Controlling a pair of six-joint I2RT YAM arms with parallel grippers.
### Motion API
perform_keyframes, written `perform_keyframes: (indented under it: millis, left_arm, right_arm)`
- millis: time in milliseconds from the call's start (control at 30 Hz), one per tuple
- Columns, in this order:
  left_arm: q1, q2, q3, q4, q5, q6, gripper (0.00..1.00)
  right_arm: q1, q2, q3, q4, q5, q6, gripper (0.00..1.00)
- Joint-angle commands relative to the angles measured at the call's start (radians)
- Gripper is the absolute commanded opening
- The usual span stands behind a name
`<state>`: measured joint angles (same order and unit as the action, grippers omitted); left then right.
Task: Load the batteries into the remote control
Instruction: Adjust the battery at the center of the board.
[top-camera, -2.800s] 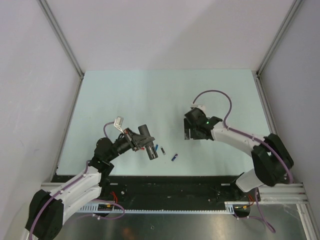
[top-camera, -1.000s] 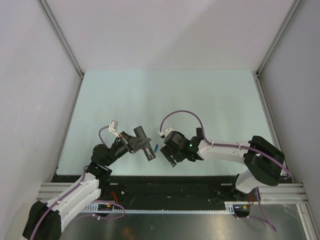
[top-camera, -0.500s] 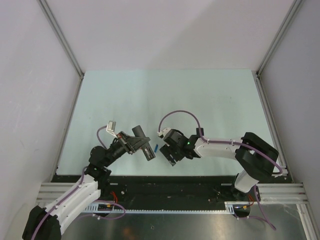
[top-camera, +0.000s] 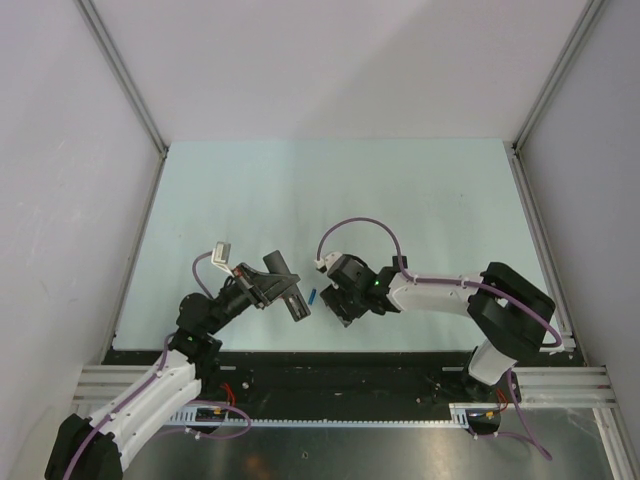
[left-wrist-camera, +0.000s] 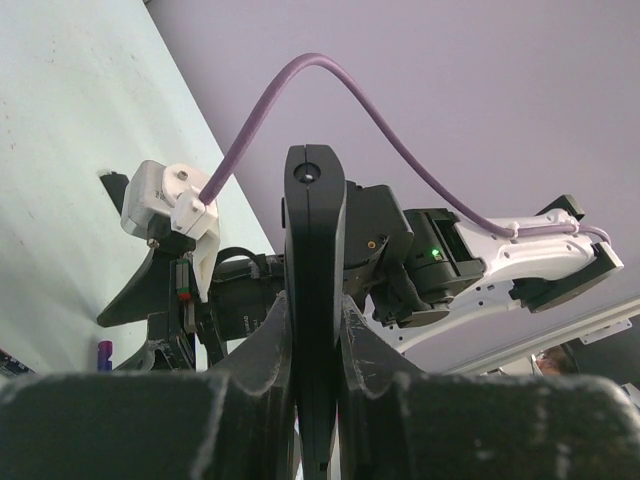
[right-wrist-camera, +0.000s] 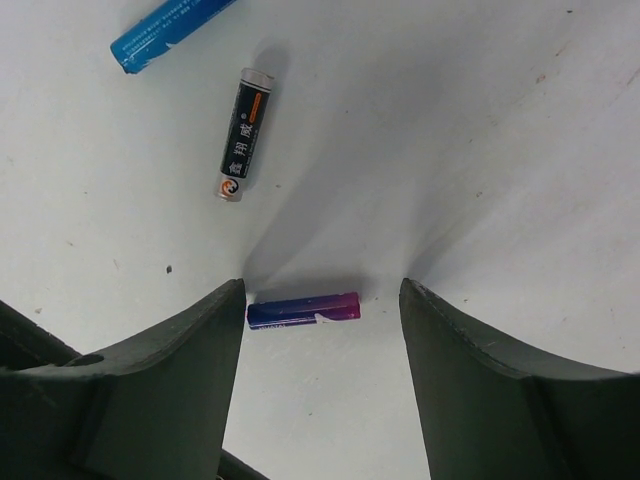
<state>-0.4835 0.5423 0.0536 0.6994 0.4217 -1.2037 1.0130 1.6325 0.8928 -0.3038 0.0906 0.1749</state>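
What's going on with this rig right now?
The left hand is clamped on the remote, holding it up toward the other arm. The right hand is open and down at the table, one finger on each side of a purple battery that lies flat and is not yet gripped. A black battery lies loose a little further off. No battery is seen in the remote.
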Motion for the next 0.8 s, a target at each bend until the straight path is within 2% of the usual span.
perform_keyframes:
  millis: [0, 300, 600, 767]
  left_arm:
    - [0.006, -0.007, -0.038, 0.038, -0.003, 0.021, 0.0]
    - [0.006, -0.016, -0.046, 0.038, -0.003, 0.016, 0.0]
    - [0.006, -0.018, -0.046, 0.038, -0.008, 0.012, 0.0]
    - [0.008, -0.018, -0.046, 0.038, -0.011, 0.012, 0.0]
  right_arm:
    - [0.015, 0.012, 0.02, -0.008, -0.014, -0.009, 0.68]
    - [0.019, 0.021, 0.015, -0.021, -0.025, -0.003, 0.61]
    - [0.004, 0.003, 0.0, -0.018, -0.037, 0.021, 0.45]
    - [-0.048, -0.04, -0.022, 0.011, -0.066, 0.106, 0.39]
